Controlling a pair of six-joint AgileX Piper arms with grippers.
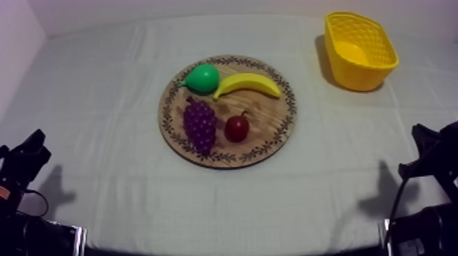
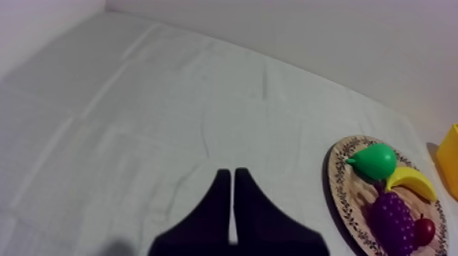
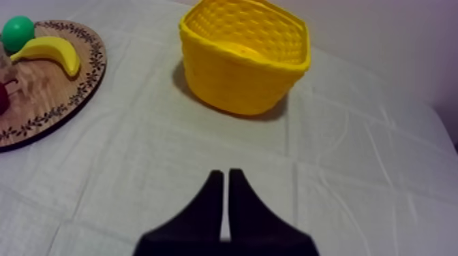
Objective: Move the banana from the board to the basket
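Nothing of the task looks done. The banana (image 1: 247,84) lies on the wooden board (image 1: 269,119), untouched, and the yellow basket (image 1: 354,75) looks empty. Both arms sit low at the near edge of the table (image 1: 102,102), well apart from the fruit. The left gripper (image 2: 229,171) has its 2 black fingers pressed together into a narrow wedge with nothing between them. The right gripper (image 3: 223,172) is closed on nothing in the same way. From the right gripper, the basket stands almost straight ahead and farther out, upright, with its mouth open. The board lies ahead of it too, off toward the left arm's side, and the banana is on the back part of the board, on the side toward the gripper. From the left gripper, the board is ahead and off toward the right arm's side, with the basket beyond it. On the board the banana lies curved, one end touching or just beside the pear (image 1: 202,79). The grapes (image 1: 200,124) and the small red fruit (image 1: 236,128) sit on the nearer half, apart from the banana. I judge that every step is left to do: reach out to the board, open the fingers, close them round the banana, lift it, carry it over the basket and release it. Either arm could begin, though the right one is nearer the basket.
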